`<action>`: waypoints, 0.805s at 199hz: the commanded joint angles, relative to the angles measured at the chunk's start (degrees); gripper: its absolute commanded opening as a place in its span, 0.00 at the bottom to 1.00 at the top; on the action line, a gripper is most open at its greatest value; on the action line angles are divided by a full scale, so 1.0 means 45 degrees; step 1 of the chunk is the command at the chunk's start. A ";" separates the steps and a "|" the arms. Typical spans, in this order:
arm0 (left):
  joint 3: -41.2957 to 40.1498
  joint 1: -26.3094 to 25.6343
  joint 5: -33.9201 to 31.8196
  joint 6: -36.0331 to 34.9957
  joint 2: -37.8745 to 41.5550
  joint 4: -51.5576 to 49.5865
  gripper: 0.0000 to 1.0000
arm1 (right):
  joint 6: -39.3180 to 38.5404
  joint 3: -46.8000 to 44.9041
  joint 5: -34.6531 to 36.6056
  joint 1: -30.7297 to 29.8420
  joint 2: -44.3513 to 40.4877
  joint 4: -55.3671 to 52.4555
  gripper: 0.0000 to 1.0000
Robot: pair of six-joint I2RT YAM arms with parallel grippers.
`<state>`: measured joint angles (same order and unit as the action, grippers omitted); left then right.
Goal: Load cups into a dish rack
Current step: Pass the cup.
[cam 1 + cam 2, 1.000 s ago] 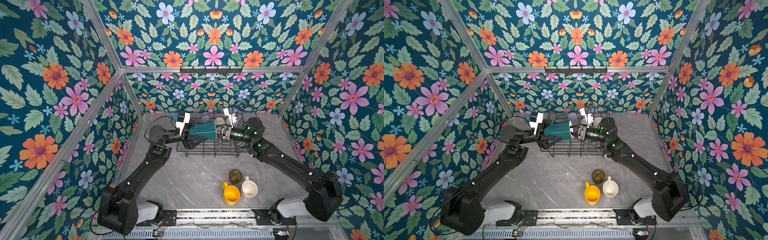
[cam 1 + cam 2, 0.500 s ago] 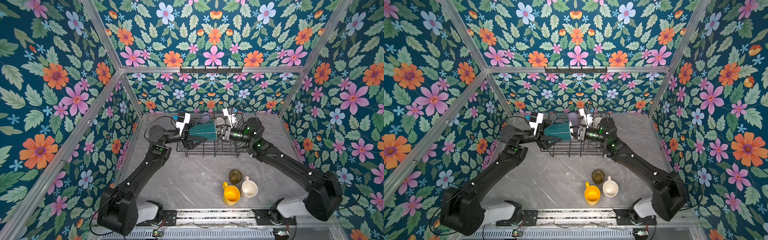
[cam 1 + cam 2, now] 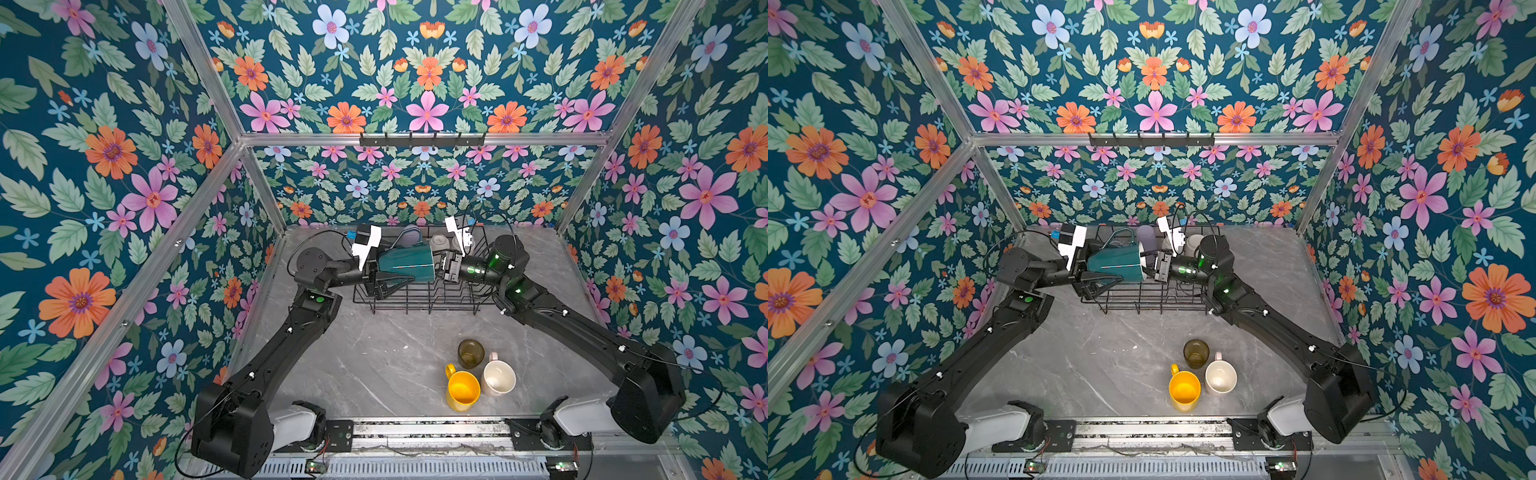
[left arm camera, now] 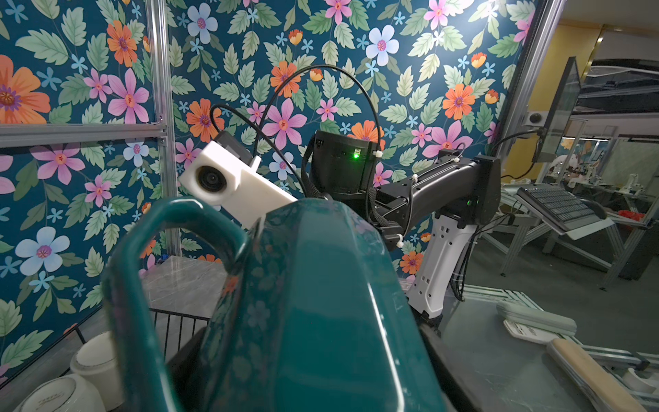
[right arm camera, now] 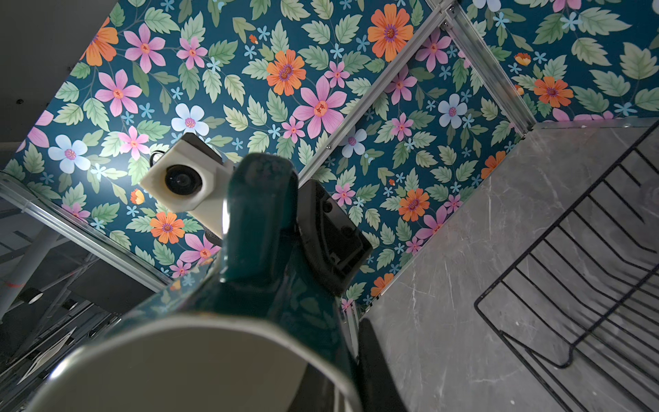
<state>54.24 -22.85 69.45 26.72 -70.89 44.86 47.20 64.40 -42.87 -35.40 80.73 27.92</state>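
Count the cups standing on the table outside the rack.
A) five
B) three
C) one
B: a yellow mug, a brown glass and a pale mug stand close together on the table, in front of the rack.

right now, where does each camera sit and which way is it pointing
Top views: high at the front, looking down and back over the table to the dish rack; both arms show whole.
Left wrist: on the left arm, facing along the dark green mug to the right arm; own fingers edge it.
Right wrist: on the right arm, facing over the mug's rim to the left wrist camera; one own finger shows.
Shared: both wrist views see the mug.
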 commanded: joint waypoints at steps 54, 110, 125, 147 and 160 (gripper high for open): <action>0.0445 -0.0254 -0.1487 -0.1552 0.0187 -0.2215 0.00 | -0.0606 -0.0093 -0.0824 -0.0440 -0.0093 -0.0316 0.24; 0.0486 -0.0013 -0.2076 -0.1905 0.0439 -0.2687 0.00 | -0.0650 -0.0360 -0.0564 -0.0297 -0.0428 -0.0520 0.35; 0.0486 0.0106 -0.2208 -0.1874 0.0461 -0.2713 0.00 | -0.0645 -0.0443 -0.0498 -0.0204 -0.0544 -0.0587 0.40; 0.0489 0.0251 -0.2364 -0.1749 0.0446 -0.2669 0.00 | -0.0635 -0.0595 -0.0463 -0.0107 -0.0731 -0.0624 0.44; 0.0500 0.0348 -0.2425 -0.1675 0.0461 -0.2597 0.00 | -0.0639 -0.0656 -0.0453 -0.0061 -0.0825 -0.0663 0.46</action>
<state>55.75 -22.06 67.75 19.42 -68.97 29.93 45.28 61.89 -41.78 -35.59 77.93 24.45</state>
